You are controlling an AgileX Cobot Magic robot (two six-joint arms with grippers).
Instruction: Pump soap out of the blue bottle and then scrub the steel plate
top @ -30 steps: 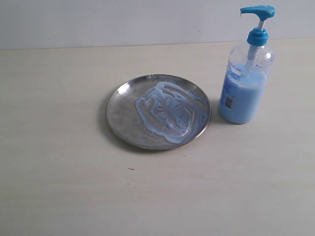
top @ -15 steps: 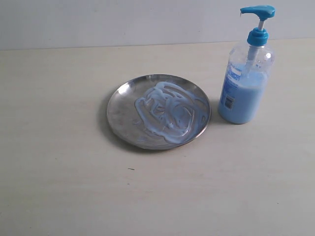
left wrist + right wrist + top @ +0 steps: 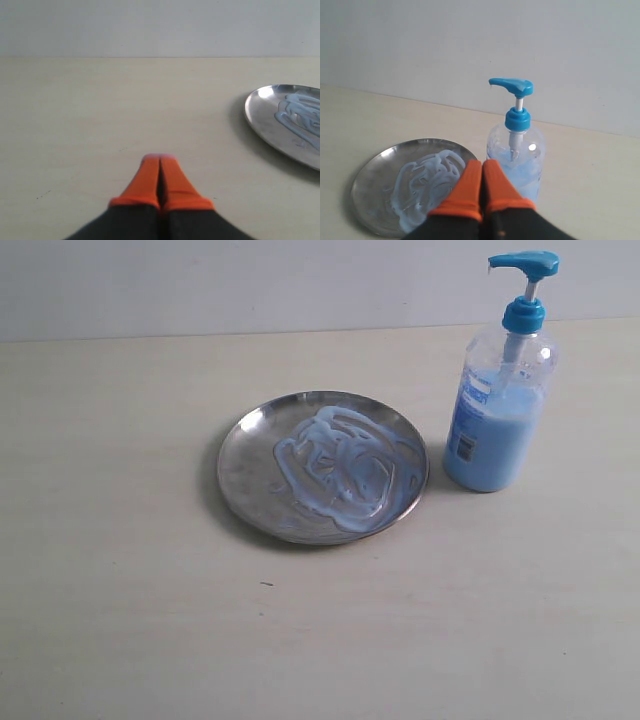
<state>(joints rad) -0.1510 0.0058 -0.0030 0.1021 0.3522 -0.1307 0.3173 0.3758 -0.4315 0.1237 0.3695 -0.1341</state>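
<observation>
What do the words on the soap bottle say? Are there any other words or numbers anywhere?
The label on the blue bottle: there is print, but it is too blurred to read in any view.
The barcode on that label: its digits are too small to read.
The steel plate and the table: no writing.

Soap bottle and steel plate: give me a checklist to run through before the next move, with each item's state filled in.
1. Bottle upright on the table, just clear of the plate: ok.
2. Pump head fully raised and nothing touching it: ok.
3. Soap already on the plate, smeared in swirls across the middle: ok.
4. Plate lying flat, with nothing on top but the soap: ok.
5. Left gripper free to work: ok, shut and empty, off to the side of the plate.
6. Right gripper free to work: ok, shut and empty, facing the bottle and plate.
</observation>
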